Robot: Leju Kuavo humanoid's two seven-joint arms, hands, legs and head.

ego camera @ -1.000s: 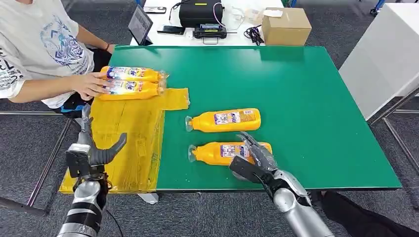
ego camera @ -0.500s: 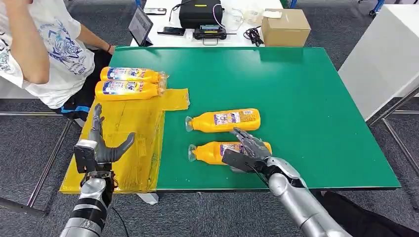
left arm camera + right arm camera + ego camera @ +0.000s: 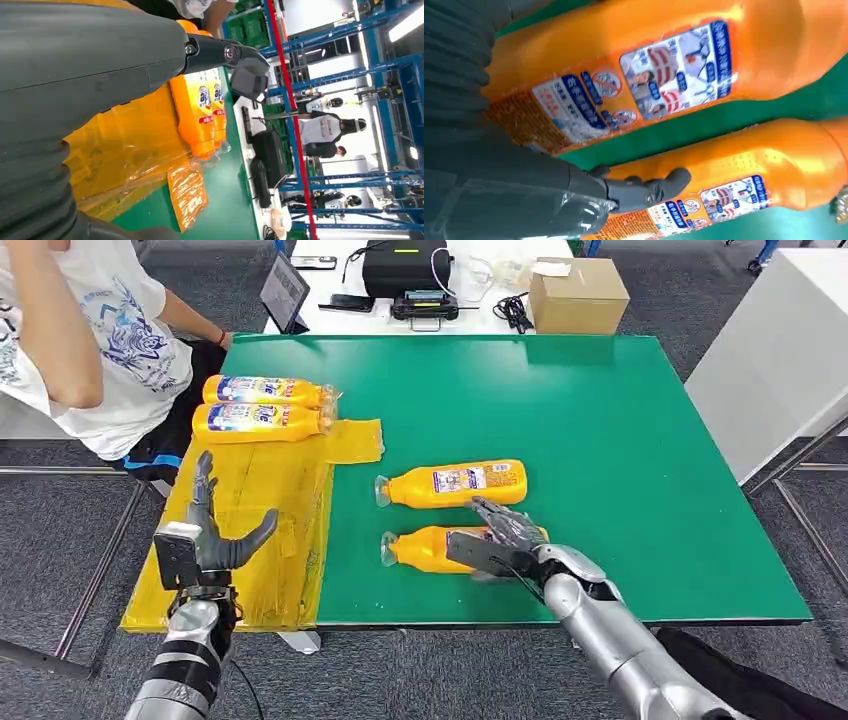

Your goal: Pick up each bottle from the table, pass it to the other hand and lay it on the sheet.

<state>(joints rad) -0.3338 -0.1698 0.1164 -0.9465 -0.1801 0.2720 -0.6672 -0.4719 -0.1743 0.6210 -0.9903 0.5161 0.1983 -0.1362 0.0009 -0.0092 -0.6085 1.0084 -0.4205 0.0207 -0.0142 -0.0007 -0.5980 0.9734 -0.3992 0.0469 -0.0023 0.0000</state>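
The orange bottles (image 3: 634, 75) carry blue-and-white printed labels (image 3: 674, 70); their lettering is too small and blurred to read.

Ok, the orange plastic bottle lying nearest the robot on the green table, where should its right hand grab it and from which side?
Grip the near orange plastic bottle around its wide labelled body, coming down from above. It lies on its side with its narrow clear-wrapped neck pointing toward the yellow sheet; the body is the thickest, straightest part. The right hand already sits over that end, the far orange bottle lying apart from it.

A person in a white printed T-shirt (image 3: 90, 340) sits at the green table's (image 3: 620, 440) left; behind it, a cardboard box (image 3: 578, 294), black case (image 3: 405, 265) and tablet (image 3: 284, 288).
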